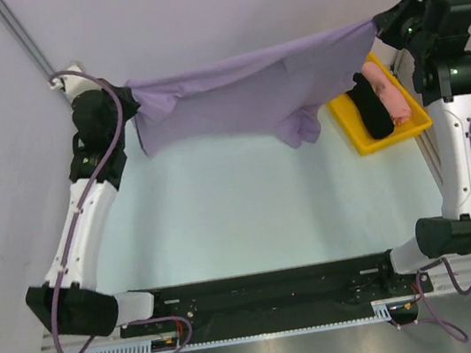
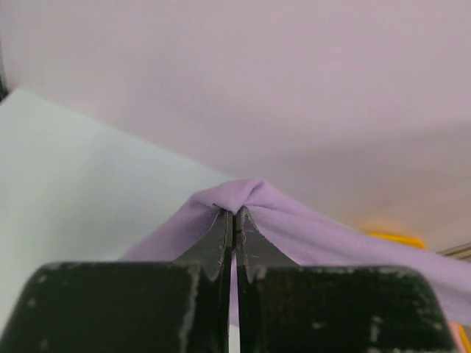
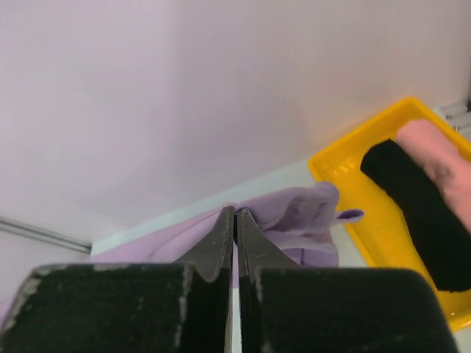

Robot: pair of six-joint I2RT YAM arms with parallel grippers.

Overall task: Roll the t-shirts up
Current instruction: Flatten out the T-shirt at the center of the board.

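Observation:
A lavender t-shirt (image 1: 241,95) hangs stretched in the air across the far side of the table, between my two grippers. My left gripper (image 1: 129,99) is shut on its left corner, the cloth pinched at the fingertips (image 2: 234,212). My right gripper (image 1: 377,26) is shut on its right corner, with cloth bunched past the tips (image 3: 235,213). One sleeve (image 1: 301,126) droops toward the table. A rolled black t-shirt (image 1: 371,106) and a rolled pink t-shirt (image 1: 386,90) lie in a yellow tray (image 1: 364,140), which also shows in the right wrist view (image 3: 346,169).
The yellow tray sits at the far right beside the right arm. The pale table surface (image 1: 260,217) spreads below the hanging shirt. Lilac walls stand at the back and sides. A black rail (image 1: 262,284) runs along the near edge between the arm bases.

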